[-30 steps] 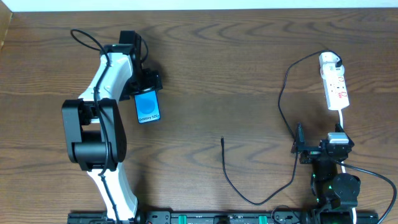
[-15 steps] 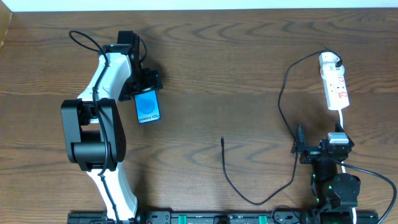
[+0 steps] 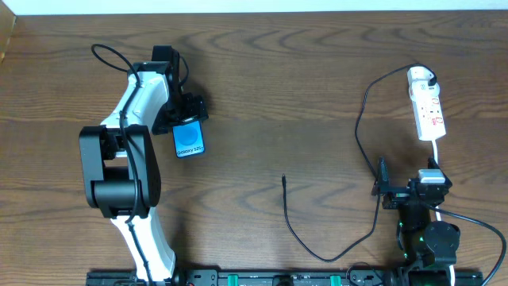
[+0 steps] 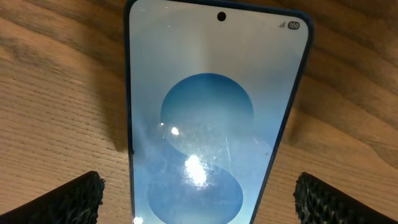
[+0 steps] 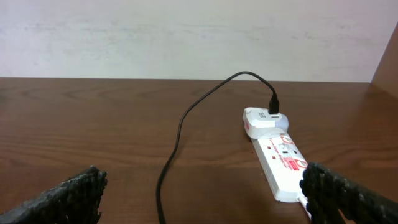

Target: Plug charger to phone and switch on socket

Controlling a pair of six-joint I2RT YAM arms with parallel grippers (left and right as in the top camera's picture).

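The left gripper (image 4: 202, 200) is open, with one ribbed finger (image 4: 68, 198) on each side of the phone (image 4: 211, 112). The wrist view shows a gap of bare wood between each finger and the phone's edges, so nothing is held. The phone lies flat and face up on the worktop (image 3: 270, 87), its blue screen lit. It sits in the left half of the worktop, nearer the far edge than the near one, and its near end points toward the near edge.

The right gripper (image 5: 208, 199) is close to the near edge on the right side. It is spread wide and holds nothing. The charger (image 3: 357, 127) passes just beside it. Its white adapter (image 5: 264, 118) is plugged into the far end of the socket (image 5: 283, 162), which lies near the far right corner with its length running toward the near edge. From the adapter the black cable loops left, runs toward the near edge, curves along it and turns back. It ends in the plug tip (image 3: 284, 179) near the middle of the worktop, well apart from the phone.
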